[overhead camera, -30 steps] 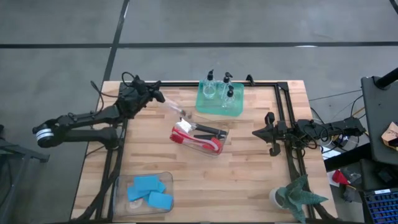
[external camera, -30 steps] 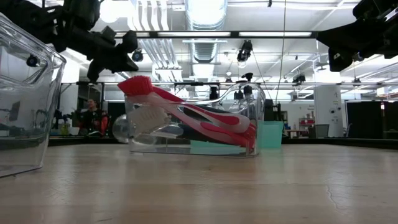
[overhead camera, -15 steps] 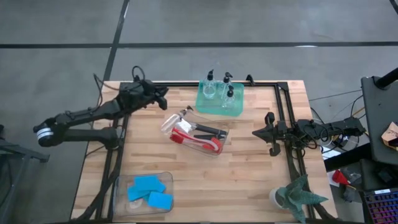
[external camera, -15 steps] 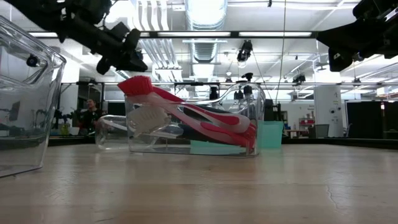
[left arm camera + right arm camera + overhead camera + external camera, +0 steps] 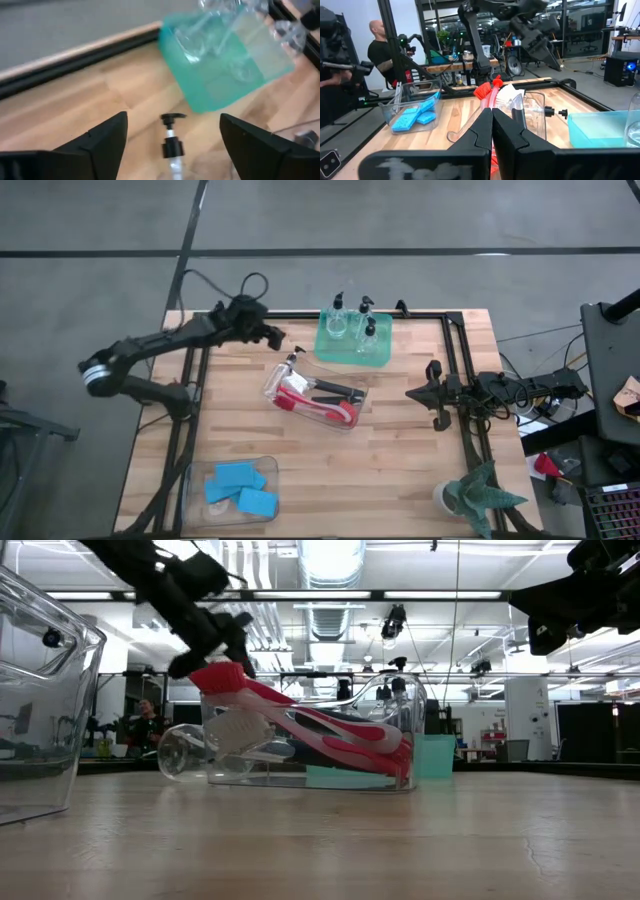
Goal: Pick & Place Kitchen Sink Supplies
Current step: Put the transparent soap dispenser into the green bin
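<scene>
Left end effector [image 5: 268, 335] hovering clear, fingers apart, pump bottle [image 5: 280, 374] released beside brush bin [image 5: 352, 408], right end effector [image 5: 422, 392] together

- My wooden table [image 5: 400, 470] sits on a grey concrete floor [image 5: 100, 240] crossed by dark seams.
- A black rail [image 5: 455, 380] frames my table's far and right edges.
- Past the table I see a big workshop hall with long ceiling light strips [image 5: 330, 560] and silver ducts [image 5: 240, 570].
- A person in a black shirt [image 5: 382, 55] stands off at other benches.
- A dark cart [image 5: 610, 380] stands beside my table.
</scene>
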